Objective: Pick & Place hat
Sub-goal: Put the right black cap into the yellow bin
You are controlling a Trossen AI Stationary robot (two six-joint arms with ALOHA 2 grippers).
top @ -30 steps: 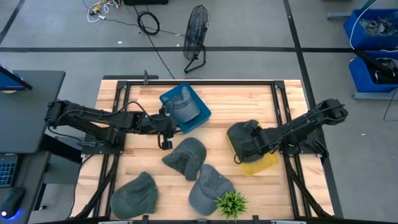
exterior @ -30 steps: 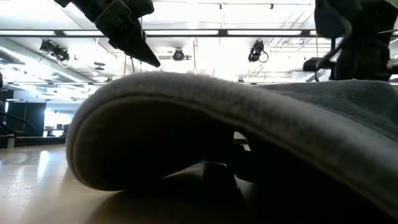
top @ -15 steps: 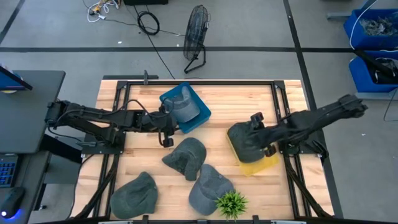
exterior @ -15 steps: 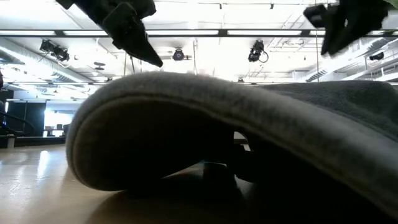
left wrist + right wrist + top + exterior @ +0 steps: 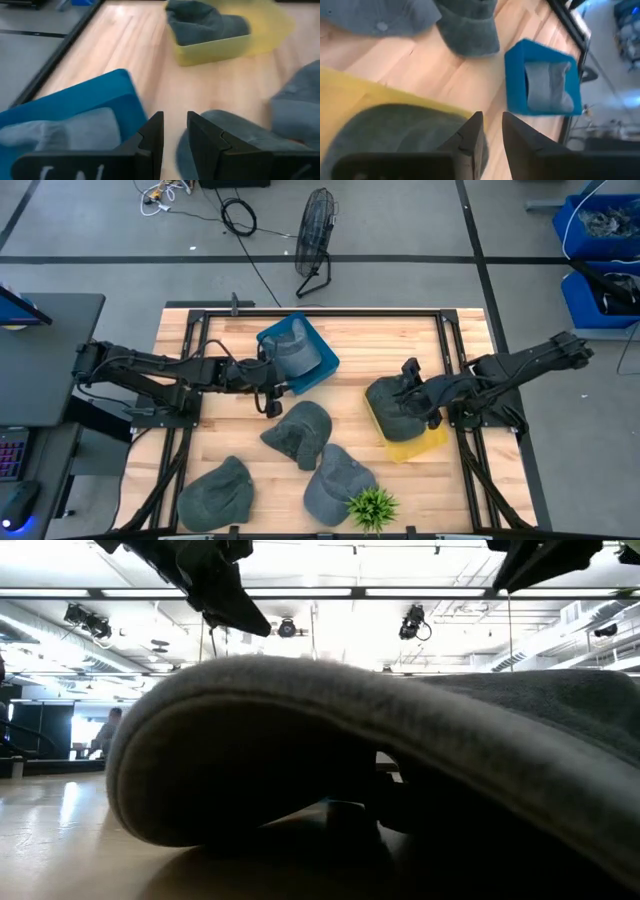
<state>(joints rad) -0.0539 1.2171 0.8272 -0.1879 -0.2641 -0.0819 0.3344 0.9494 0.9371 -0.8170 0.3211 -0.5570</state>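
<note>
On the light wooden tabletop (image 5: 350, 360) stand two containers. The square blue plastic bin (image 5: 318, 366) is at the far middle-left and it holds one light grey cap (image 5: 295, 352), which lies inside against its walls. The shallow yellow plastic tray (image 5: 420, 444) is at the right side and it holds one dark grey-green cap (image 5: 390, 402), which fills most of the tray and goes a little over its far edge.

Three other grey caps lie loose on the wood: one in the middle (image 5: 298, 430), one at the near left (image 5: 215, 490), and one near the small green artificial plant (image 5: 372, 506).

The left claw (image 5: 268, 392) hangs just beside the blue bin, between it and the middle cap. Its fingers are almost closed, with only a thin gap, and hold nothing. The right claw (image 5: 415, 392) is above the cap in the yellow tray. Its fingers are also nearly closed and empty.
</note>
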